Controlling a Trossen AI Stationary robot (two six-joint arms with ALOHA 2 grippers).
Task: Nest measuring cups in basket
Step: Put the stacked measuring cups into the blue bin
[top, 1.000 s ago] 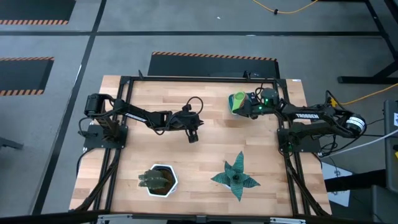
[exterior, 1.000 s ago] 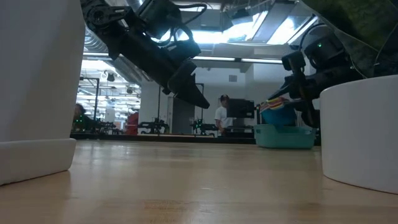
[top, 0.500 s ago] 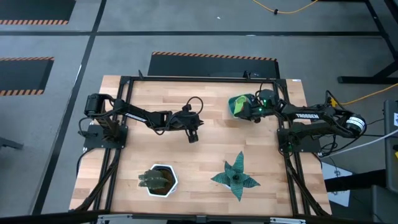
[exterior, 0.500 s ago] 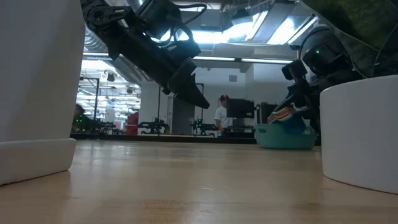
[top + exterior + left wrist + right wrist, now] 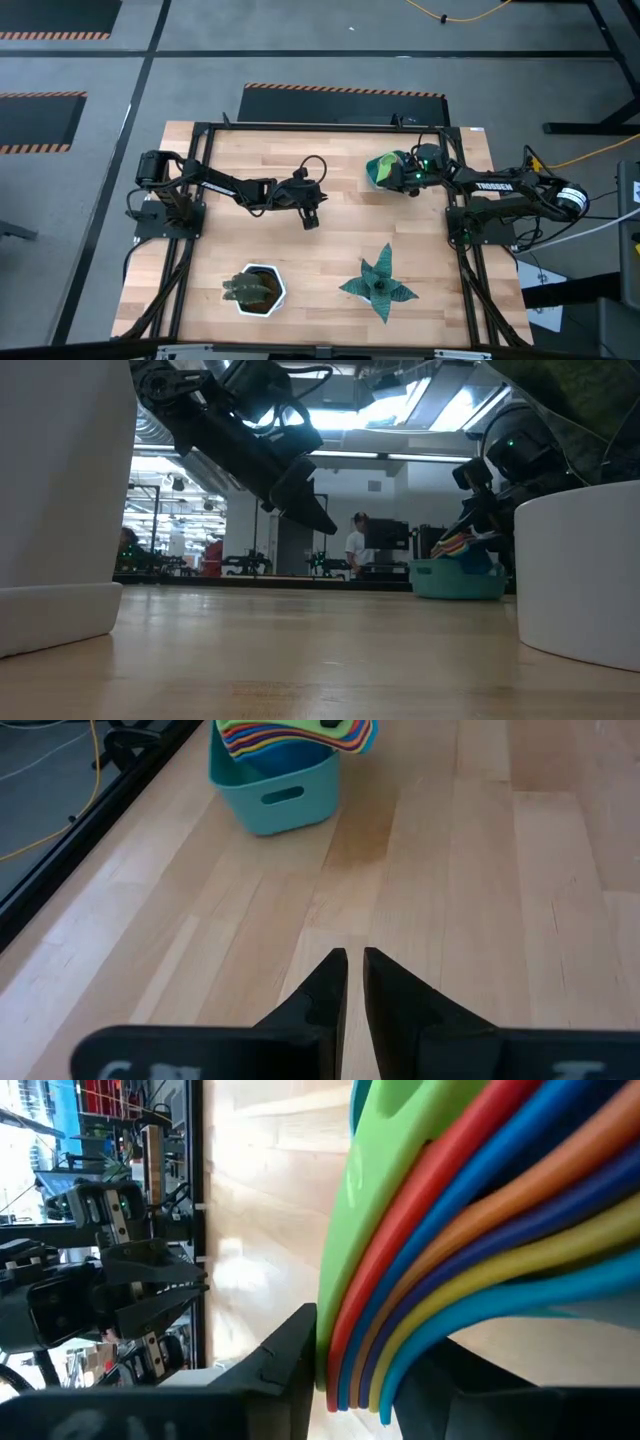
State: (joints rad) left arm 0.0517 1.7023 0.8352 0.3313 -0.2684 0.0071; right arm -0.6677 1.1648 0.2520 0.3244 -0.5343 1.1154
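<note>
Cups over the basket
The right gripper (image 5: pixel 405 172) pinched the stacked measuring cups (image 5: pixel 382 168) above the teal basket (image 5: pixel 457 578); the left gripper (image 5: pixel 311 219) hung closed mid-table.

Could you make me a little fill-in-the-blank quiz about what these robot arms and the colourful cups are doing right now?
1. The stacked measuring cups are held over the teal ____.
2. The ____ gripper is clamped on the stack's handles.
3. The left gripper hangs over bare table with its fingers ____.
4. The uppermost cup in the stack is coloured ____.

Missing words: basket; right; shut; green
</note>
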